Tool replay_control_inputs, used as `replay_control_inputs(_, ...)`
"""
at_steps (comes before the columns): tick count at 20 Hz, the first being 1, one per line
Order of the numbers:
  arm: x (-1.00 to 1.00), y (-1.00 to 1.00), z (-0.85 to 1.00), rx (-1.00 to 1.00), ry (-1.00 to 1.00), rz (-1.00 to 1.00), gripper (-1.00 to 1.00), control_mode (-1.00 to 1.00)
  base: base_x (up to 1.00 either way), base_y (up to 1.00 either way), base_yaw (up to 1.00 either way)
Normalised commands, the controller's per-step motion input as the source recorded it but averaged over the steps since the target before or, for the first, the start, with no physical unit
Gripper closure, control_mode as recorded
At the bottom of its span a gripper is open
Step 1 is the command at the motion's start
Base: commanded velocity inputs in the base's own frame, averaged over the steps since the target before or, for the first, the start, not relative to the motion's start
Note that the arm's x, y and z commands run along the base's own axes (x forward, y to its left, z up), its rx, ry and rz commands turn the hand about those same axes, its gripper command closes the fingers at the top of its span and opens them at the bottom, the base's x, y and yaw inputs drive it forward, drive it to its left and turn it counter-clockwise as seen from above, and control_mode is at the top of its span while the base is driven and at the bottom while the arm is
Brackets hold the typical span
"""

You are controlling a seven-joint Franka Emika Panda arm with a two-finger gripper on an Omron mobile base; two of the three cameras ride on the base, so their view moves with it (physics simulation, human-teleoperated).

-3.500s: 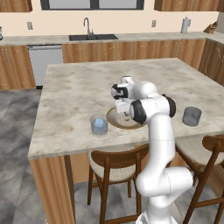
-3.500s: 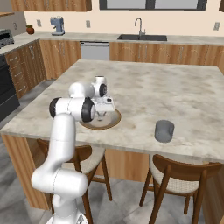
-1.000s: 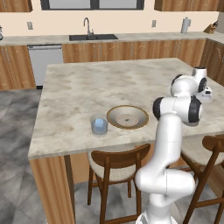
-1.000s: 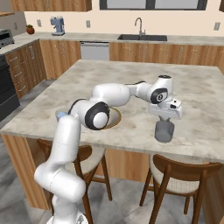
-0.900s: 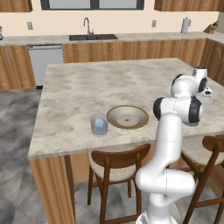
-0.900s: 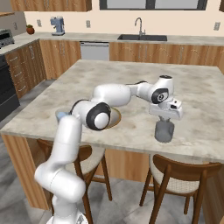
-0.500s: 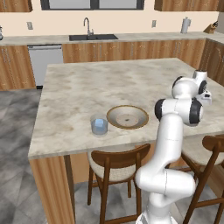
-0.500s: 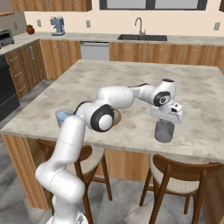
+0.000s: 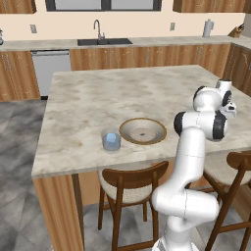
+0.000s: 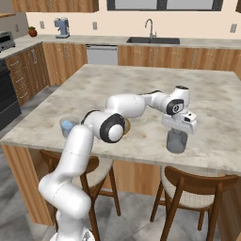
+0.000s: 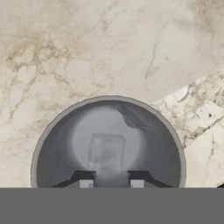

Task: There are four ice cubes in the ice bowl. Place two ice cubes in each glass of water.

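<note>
My left base cam sits behind me, looking fwd and down over the island counter [image 9: 147,88] from a fair way back, my arm at lower right. Right base cam does likewise w/ my arm at lower left. Both share the island and the sink [image 9: 100,41] wall; the glass under my gripper shows clearly only in the right one. My hand cam looks straight down, v. close, into that glass [image 11: 107,140].

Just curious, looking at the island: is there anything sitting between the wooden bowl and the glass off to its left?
No. In the left base view, only bare marble countertop separates the bowl from that glass; they stand close but apart.
</note>
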Motion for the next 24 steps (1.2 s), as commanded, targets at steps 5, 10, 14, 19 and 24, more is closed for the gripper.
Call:
replay_control_inputs(5, 0.00, 0.00, -0.01, 0.00, 0.00, -0.03, -1.00, -1.00, 0.00, 0.00, 0.00)
replay_control_inputs(10, 0.00, 0.00, 0.00, 0.01, 0.00, -0.04, -1.00, -1.00, 0.00, 0.00, 0.00)
replay_control_inputs(14, -0.01, 0.00, 0.13, 0.00, 0.00, -0.04, -1.00, -1.00, 0.00, 0.00, 0.00)
replay_control_inputs(19, -0.51, 0.14, 0.28, 0.00, 0.00, -0.04, -1.00, -1.00, 0.00, 0.00, 0.00)
replay_control_inputs(24, -1.00, 1.00, -0.05, -0.01, -0.10, -0.04, -1.00, -1.00, 0.00, 0.00, 0.00)
